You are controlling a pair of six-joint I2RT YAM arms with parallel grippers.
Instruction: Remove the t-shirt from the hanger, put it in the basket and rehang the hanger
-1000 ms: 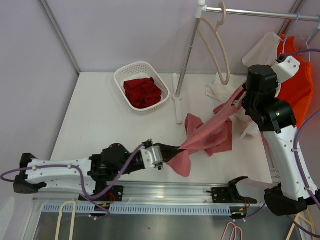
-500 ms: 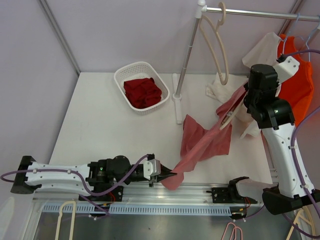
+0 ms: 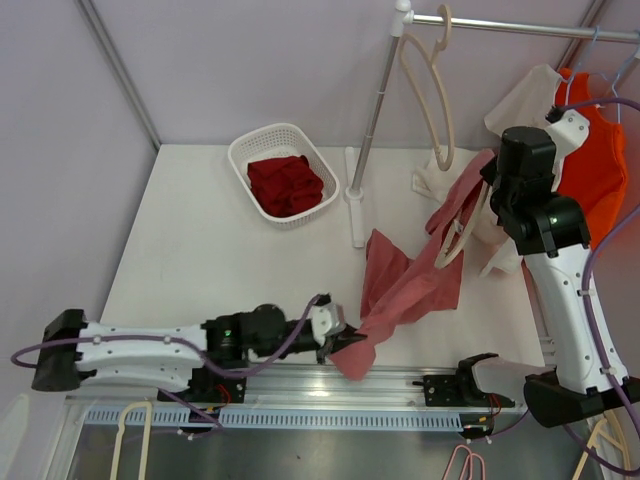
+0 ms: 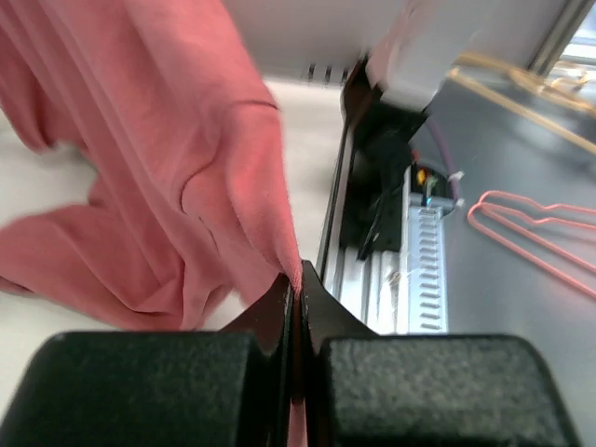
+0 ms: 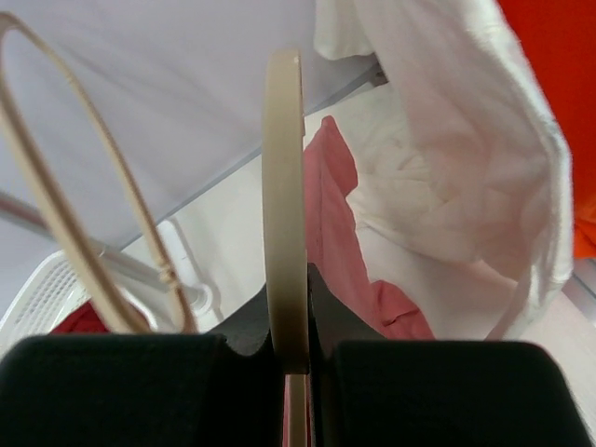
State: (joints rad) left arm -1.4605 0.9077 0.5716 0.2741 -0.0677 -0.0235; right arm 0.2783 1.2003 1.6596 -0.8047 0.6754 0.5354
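Note:
A pink t-shirt [image 3: 412, 288] stretches from the table's front edge up to a cream hanger [image 3: 462, 232] at the right. My left gripper [image 3: 352, 343] is shut on the shirt's lower hem near the front rail; the wrist view shows the pink cloth [image 4: 168, 168] pinched between the jaws. My right gripper [image 3: 484, 212] is shut on the cream hanger [image 5: 284, 205] and holds it raised above the table, with the shirt's upper part [image 5: 328, 214] still draped on it.
A white basket [image 3: 284, 174] with dark red cloth stands at the back left. A clothes rack pole [image 3: 372, 110] with an empty cream hanger [image 3: 428, 85] rises at the back. White [image 3: 520, 100] and orange [image 3: 592, 170] garments hang at the right. A pink wire hanger [image 4: 531, 228] lies beyond the rail.
My left gripper pulled the shirt hem toward the front rail, then shifted right. My right gripper kept the hanger raised, and the shirt slid partly down off it.

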